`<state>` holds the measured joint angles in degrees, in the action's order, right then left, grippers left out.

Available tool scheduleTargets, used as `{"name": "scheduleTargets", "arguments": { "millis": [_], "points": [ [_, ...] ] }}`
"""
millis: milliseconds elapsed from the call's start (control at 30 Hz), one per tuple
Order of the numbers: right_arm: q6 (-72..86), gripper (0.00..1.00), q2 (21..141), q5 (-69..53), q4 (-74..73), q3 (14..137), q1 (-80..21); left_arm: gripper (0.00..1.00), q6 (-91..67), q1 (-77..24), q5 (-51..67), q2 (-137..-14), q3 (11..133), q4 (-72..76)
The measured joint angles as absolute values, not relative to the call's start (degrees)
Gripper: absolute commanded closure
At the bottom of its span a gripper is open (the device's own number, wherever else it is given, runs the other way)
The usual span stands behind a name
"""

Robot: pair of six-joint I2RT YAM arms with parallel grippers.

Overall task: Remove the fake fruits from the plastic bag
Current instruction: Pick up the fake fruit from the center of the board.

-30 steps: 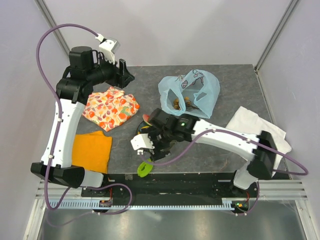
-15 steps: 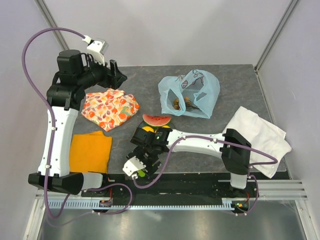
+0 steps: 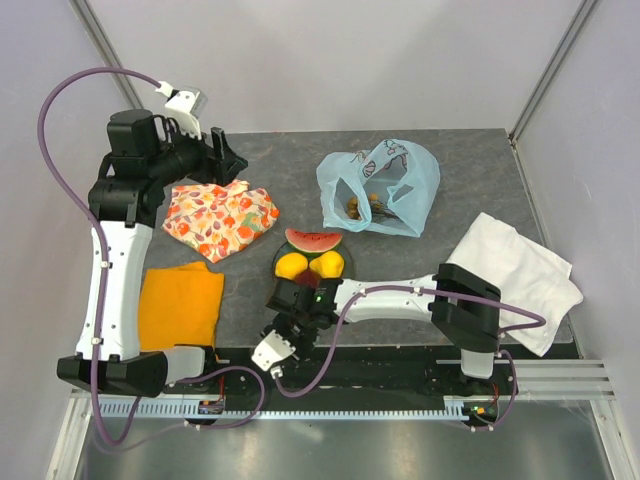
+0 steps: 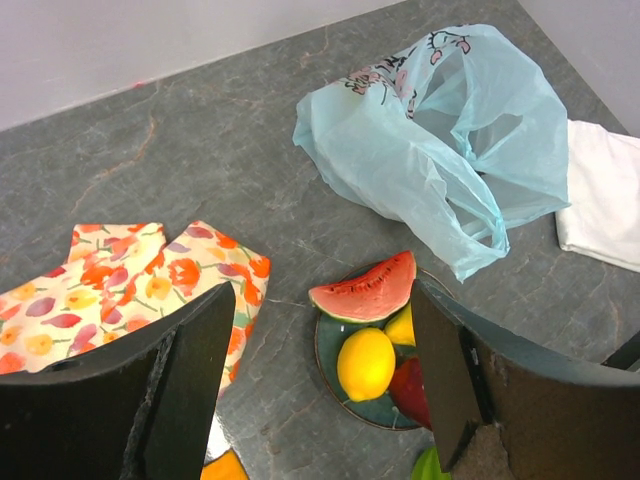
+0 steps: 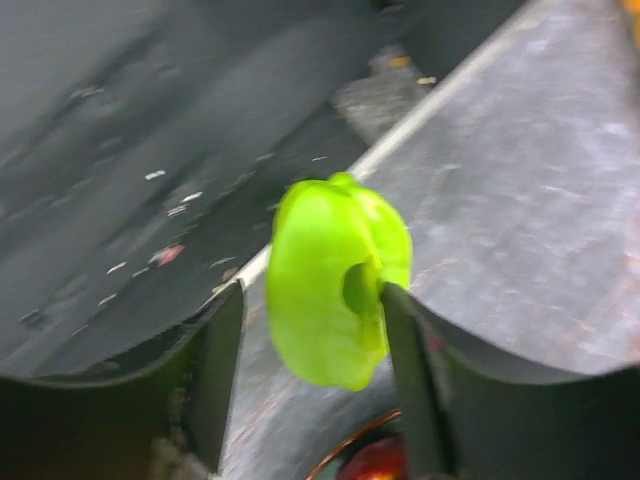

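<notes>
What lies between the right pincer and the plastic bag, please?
In the top view, the dark plate with the watermelon slice and two lemons sits between the right pincer and the plastic bag; then bare table.

The plastic bag (image 3: pixel 412 192) is pale blue, the cloth (image 3: pixel 220 216) orange-floral, lemons (image 3: pixel 291 265) yellow, watermelon slice (image 3: pixel 313 240) red-green.

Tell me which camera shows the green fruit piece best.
The right wrist view: the green piece fills mid-frame, close up though slightly blurred. The left wrist view catches only a sliver at its bottom edge; the top view hides it beneath the right arm.
</notes>
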<state>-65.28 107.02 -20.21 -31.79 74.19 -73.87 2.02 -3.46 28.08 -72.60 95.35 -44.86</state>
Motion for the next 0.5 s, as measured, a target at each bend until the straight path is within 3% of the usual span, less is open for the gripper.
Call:
{"name": "scheduleTargets", "arguments": {
  "millis": [100,133,300,500],
  "points": [
    [-63.68,0.69,106.28,-18.57,-24.6,71.48,-73.97,0.22,1.04,-2.17,29.19,-72.25,94.5,-44.84],
    [-63.26,0.72,106.0,-18.02,-23.31,70.87,-74.02,0.22,0.75,-1.67,29.47,-72.18,94.3,-44.84],
    [-61.65,0.76,103.92,-15.94,-19.79,67.64,-74.02,0.22,-0.67,0.43,30.92,-72.14,94.19,-44.69],
    [-60.34,0.76,96.38,-17.06,-27.53,68.01,-73.01,0.22,-1.34,1.58,32.32,-73.21,95.61,-44.34]
  ]
}}
